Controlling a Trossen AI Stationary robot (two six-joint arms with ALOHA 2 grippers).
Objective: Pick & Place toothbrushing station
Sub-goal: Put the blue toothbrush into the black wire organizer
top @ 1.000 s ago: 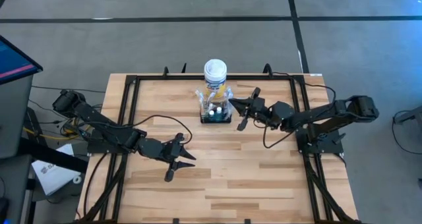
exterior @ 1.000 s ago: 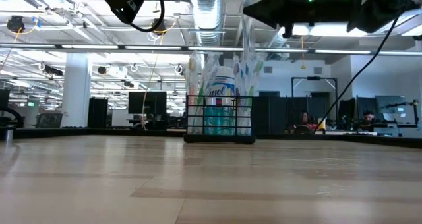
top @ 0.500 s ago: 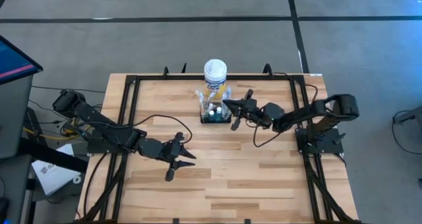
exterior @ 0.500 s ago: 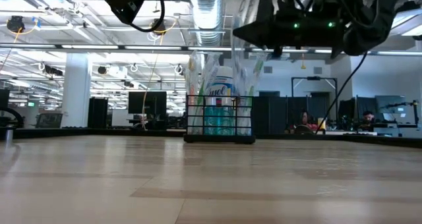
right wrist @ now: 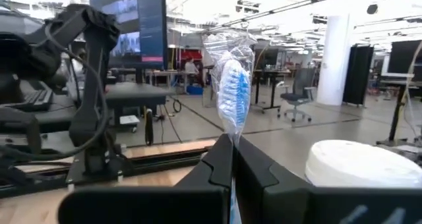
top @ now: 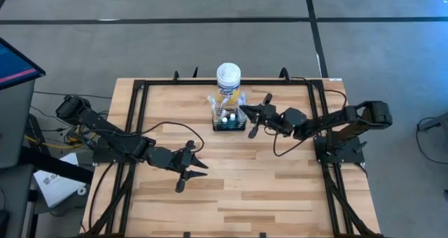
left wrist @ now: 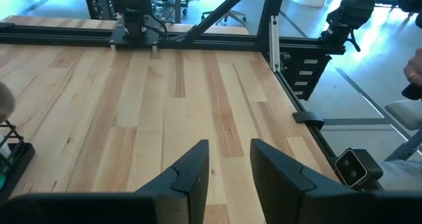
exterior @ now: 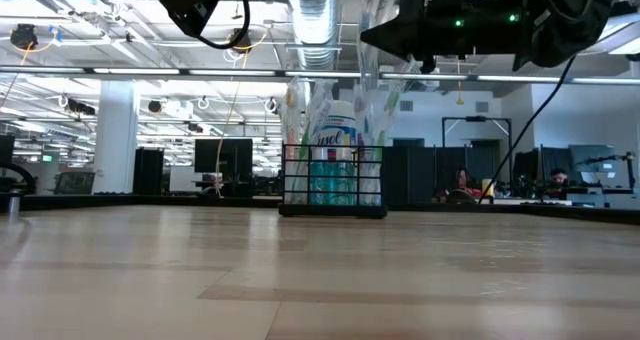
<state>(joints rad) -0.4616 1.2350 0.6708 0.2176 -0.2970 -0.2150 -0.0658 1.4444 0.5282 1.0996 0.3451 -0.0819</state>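
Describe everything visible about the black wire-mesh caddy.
The black wire-mesh caddy is a small, low rectangular basket of thin dark wire standing upright on the wooden table, toward its far middle. It holds wrapped toothbrushes that stick up well above its rim, plus bluish contents low inside. The yellow canister with a white lid stands right behind it. The right gripper is at its right side, jaws closed on one wrapped toothbrush.

— Any writing you can make out?
— Only one: on the yellow canister (exterior: 331,160) behind the wire caddy (exterior: 333,183), a cursive logo that could be "Lysol", but I can't be sure.
— Anything else?
— No, nothing readable.
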